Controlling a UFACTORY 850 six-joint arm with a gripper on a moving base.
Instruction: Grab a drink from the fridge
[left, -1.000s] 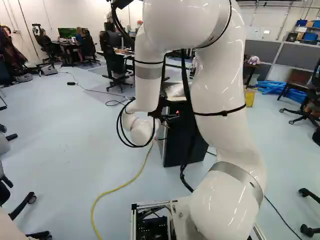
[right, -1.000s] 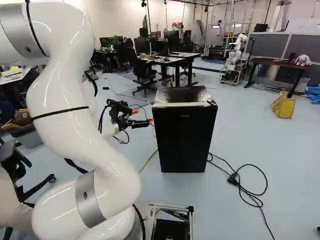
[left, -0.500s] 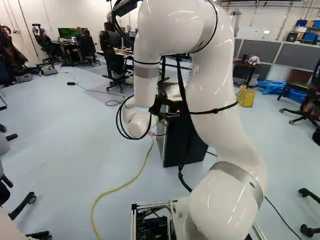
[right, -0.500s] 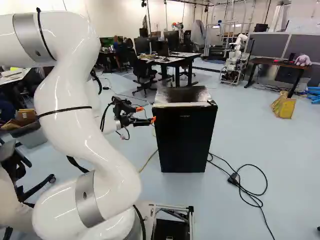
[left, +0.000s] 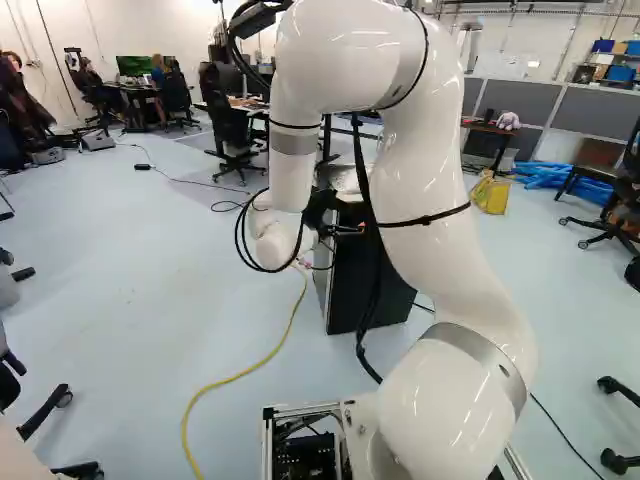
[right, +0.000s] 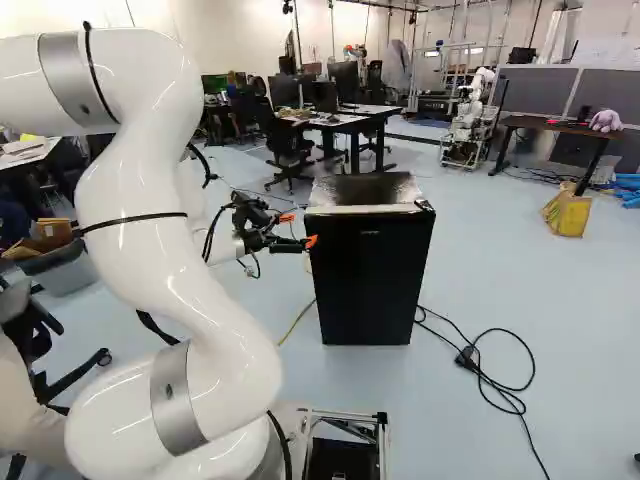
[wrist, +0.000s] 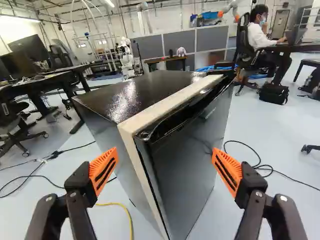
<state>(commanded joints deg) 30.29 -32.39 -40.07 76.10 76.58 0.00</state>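
Beside the upright fridge (right: 368, 285), near its left front edge in the right base view, holding the end effector (wrist: 165, 162) open and empty. Likely needs to ease forward onto the door (wrist: 187, 172), just ahead. Cannot see any drink; presumably inside.

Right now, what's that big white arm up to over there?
The white robot arm is reaching toward a small black fridge, sent to grab a drink. Its claw is open and empty, with its orange-padded fingers spread wide in front of the fridge's near upright edge. The fridge door looks closed, and no drink is in view.
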